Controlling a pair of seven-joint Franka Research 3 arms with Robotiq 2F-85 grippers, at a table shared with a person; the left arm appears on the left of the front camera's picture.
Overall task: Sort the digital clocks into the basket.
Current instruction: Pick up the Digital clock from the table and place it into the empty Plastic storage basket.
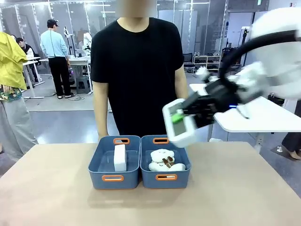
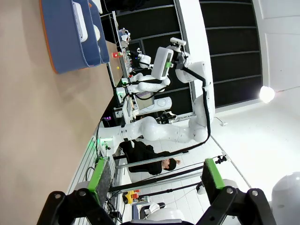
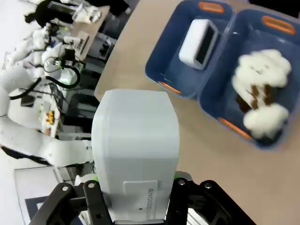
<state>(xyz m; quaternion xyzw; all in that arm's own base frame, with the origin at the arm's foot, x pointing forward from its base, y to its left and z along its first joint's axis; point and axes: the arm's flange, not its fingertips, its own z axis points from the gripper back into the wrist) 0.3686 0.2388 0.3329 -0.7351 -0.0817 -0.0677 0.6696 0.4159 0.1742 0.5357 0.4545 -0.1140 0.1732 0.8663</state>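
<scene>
A: Item one, what we cannot make out. In the front view the right arm is motion-blurred, so the edges of the right pincer (image 1: 188,114) are soft. The person (image 1: 136,70) at the far side is hidden below the waist by the worktop (image 1: 47,188) and the bins.

B: Agreed. In the right wrist view we see the back of the held clock (image 3: 136,150), with small print near its lower end that we cannot read; it covers most of the pincer's fingers, and only their black bases show at the bottom edge.

A: Item two, right pincer. We log it as clamped on that white clock, held in the air above and just right of the right-hand bin (image 1: 165,162). A green pad shows against the clock's side in the front view.

B: Item three, left pincer (image 2: 154,180). In its own wrist view the two green-padded fingers (image 2: 99,176) stand well apart with nothing between them.

A: Item four, the other clock (image 1: 120,157). We find it standing on edge inside the left basket (image 1: 114,162), display visible in the right wrist view.

B: Item five, plush sheep (image 1: 164,160), white with brown patches, lying in the right-hand bin. The two bins touch side by side.
</scene>
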